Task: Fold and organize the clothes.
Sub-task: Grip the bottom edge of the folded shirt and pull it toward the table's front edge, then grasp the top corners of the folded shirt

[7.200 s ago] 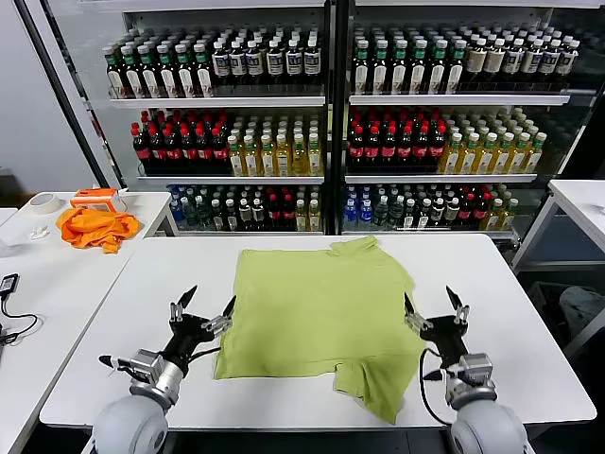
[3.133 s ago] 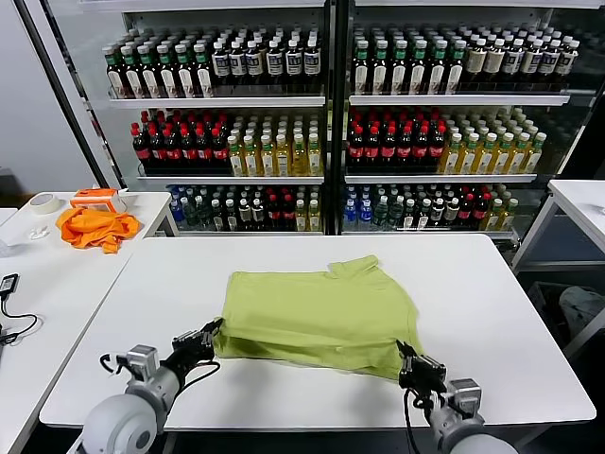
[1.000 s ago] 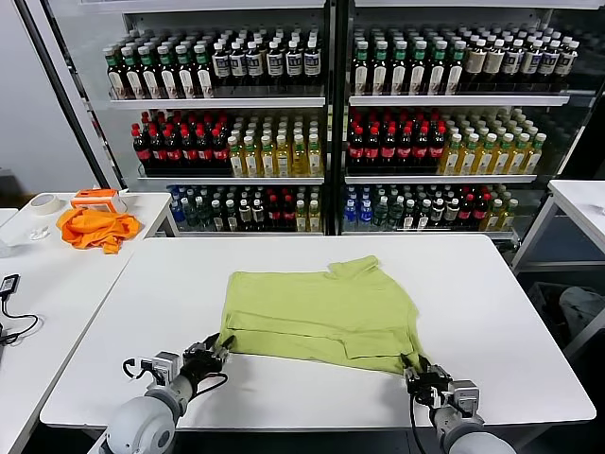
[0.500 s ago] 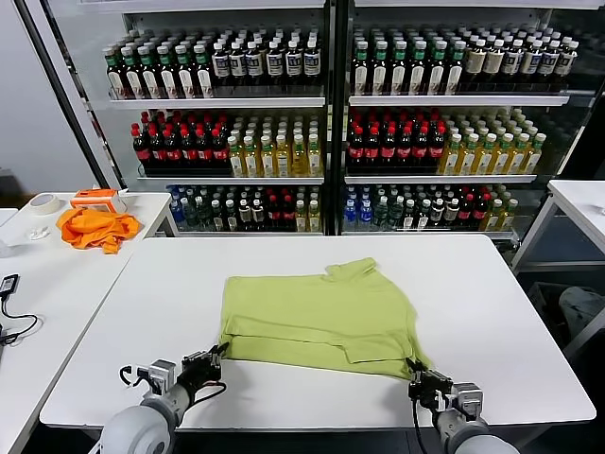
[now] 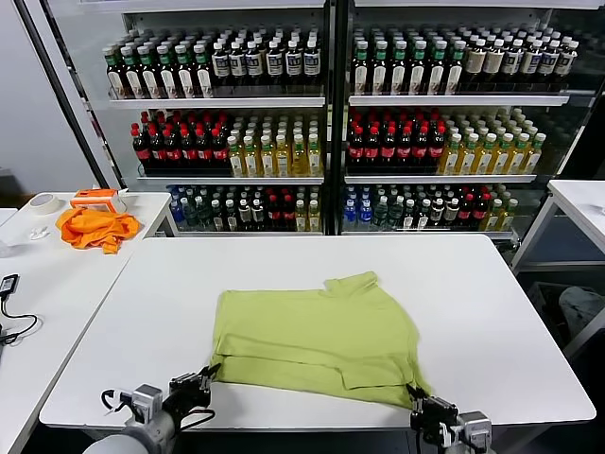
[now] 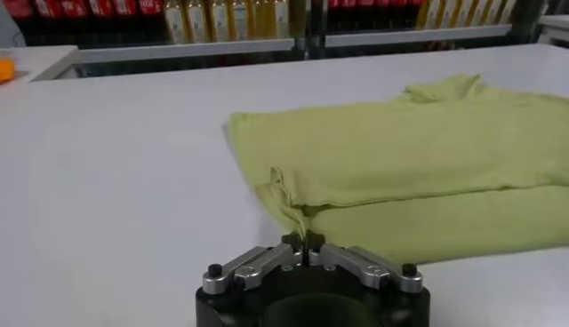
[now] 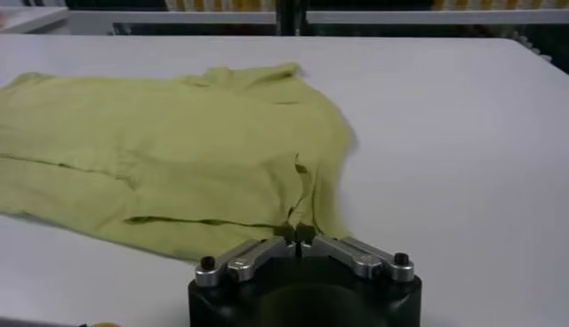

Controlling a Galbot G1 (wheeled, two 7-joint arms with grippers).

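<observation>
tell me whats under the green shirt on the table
The lime-green shirt lies folded over itself on the white table, so its own lower layer and the tabletop are beneath. Anything between the layers is covered. The left gripper and right gripper each pinch a near corner.

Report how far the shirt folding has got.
Done: the lime-green shirt lies folded once, its lower part doubled over on the white table. In hand: the left hand and right hand are each shut on a near corner of it, at the table's front edge. Left: further folds into a compact stack.

Both hands dragged the folded shirt (image 5: 315, 336) nearer the table's front edge.
</observation>
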